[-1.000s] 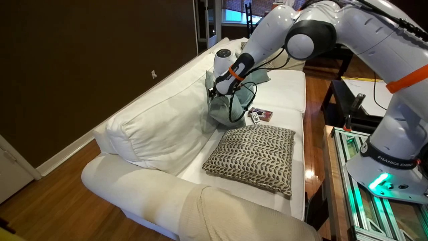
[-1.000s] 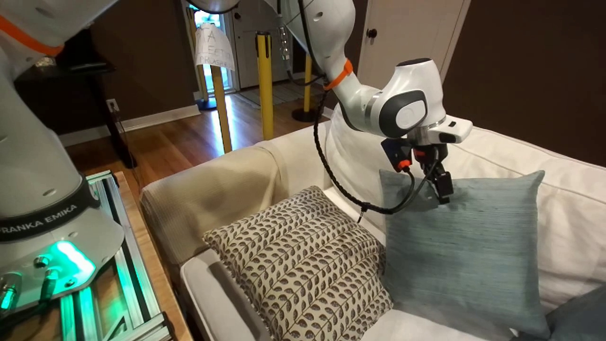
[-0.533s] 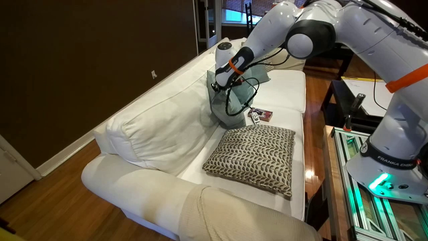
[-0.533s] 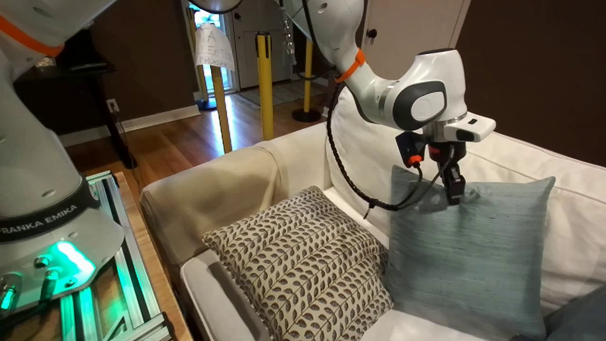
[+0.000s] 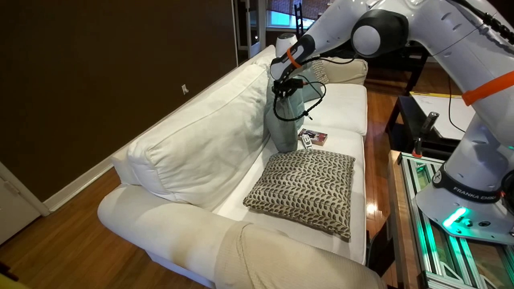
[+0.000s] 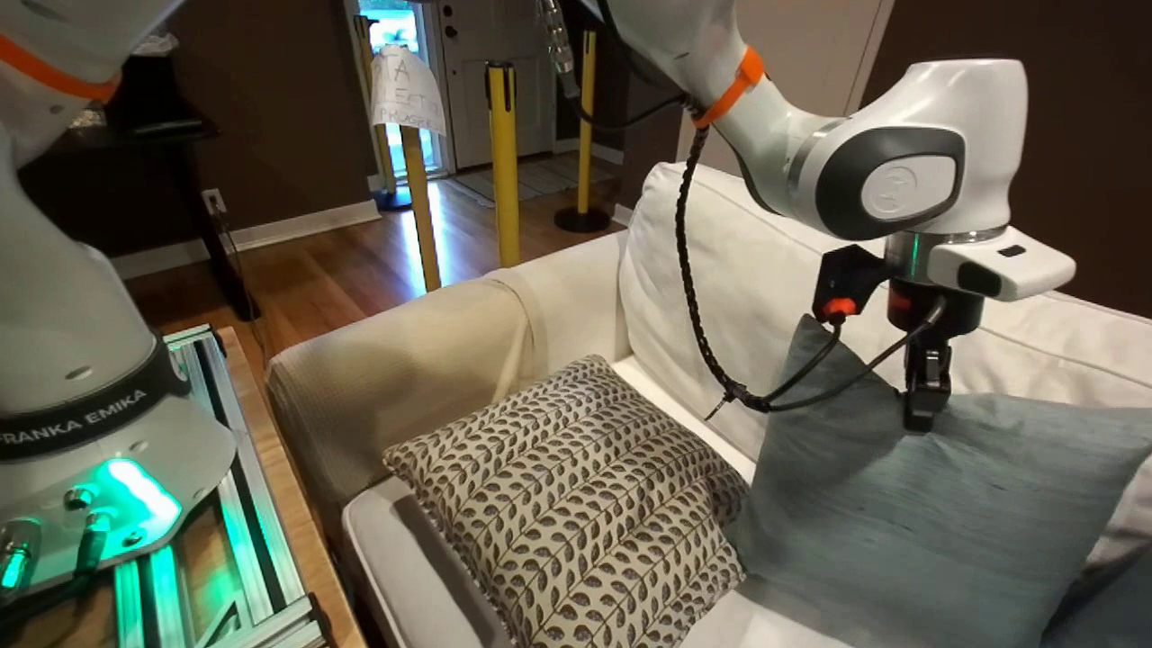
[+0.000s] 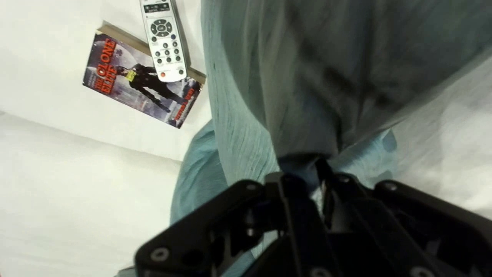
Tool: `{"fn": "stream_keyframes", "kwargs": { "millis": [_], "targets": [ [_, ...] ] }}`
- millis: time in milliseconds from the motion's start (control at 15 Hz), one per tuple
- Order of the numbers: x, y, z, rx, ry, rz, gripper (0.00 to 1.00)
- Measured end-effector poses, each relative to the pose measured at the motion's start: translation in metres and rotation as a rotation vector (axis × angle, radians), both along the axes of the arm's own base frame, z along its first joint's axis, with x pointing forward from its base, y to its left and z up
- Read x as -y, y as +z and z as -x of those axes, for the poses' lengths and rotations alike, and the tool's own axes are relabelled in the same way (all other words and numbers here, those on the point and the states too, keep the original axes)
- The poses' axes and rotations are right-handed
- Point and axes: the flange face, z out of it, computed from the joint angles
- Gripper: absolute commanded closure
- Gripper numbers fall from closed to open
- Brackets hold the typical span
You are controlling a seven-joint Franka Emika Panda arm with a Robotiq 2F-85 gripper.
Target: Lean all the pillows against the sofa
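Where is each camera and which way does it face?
In an exterior view: roughly over the seat front, facing the covered armrest; base, arm, gripper.
In an exterior view: beyond that armrest, facing along the sofa; same parts.
Wrist view: by the gripper, facing down at teal pillow, book; fingers show.
Both exterior views share the patterned pillow.

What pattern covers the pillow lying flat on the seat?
Dark leaves along thin stems on cream; the pillow shows it best in an exterior view.
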Motion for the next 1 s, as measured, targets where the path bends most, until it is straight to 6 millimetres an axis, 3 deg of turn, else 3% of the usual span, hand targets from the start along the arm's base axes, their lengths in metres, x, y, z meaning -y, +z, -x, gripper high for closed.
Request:
{"fn": "stream_keyframes", "kwargs": {
  "millis": [267, 800, 867, 1000],
  "targets": [
    [0.025, 0.009, 0.013, 0.025, -0.175, -0.025, 0.97],
    [0.033, 0.001, 0.011, 0.074, -0.371, -0.012, 0.97],
    [0.034, -0.003, 0.012, 0.073, -0.388, -0.008, 0.64],
    [0.034, -0.012, 0.01, 0.068, -0.407, 0.003, 0.58]
  ]
}}
